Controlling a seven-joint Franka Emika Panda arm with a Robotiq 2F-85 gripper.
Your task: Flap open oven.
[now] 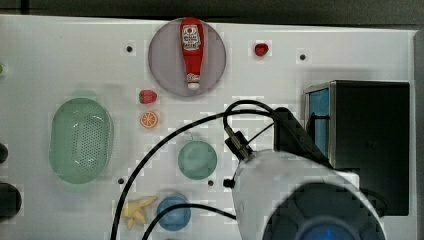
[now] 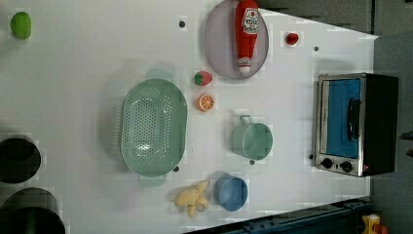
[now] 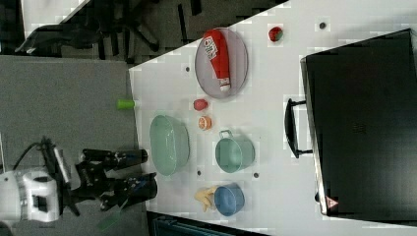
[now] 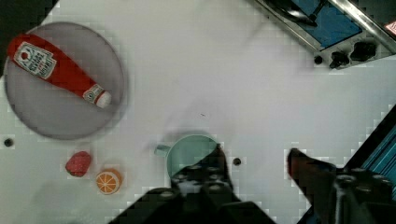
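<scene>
While the door is shut, the job from where I stand is all approach: the oven (image 2: 355, 124) sits at the tabletop (image 2: 87, 63) edge on the left view's right, its blue glass door (image 2: 343, 117) facing the middle of the tabletop, the bar handle (image 2: 354, 118) standing out from the glass and the knobs (image 2: 336, 165) at one end. To do this well, I'd say the arm should come down squarely over the handle's middle, straddle the bar rather than the glass, close firmly, then pull along the arc of the hinge instead of straight back, so the light box doesn't slide. Keep clear of the green cup (image 2: 253, 140), the nearest thing in the way.

The jaws (image 4: 254, 163) hang above the tabletop near that cup, standing partly apart, gripping nothing and touching nothing, well short of the handle.
</scene>
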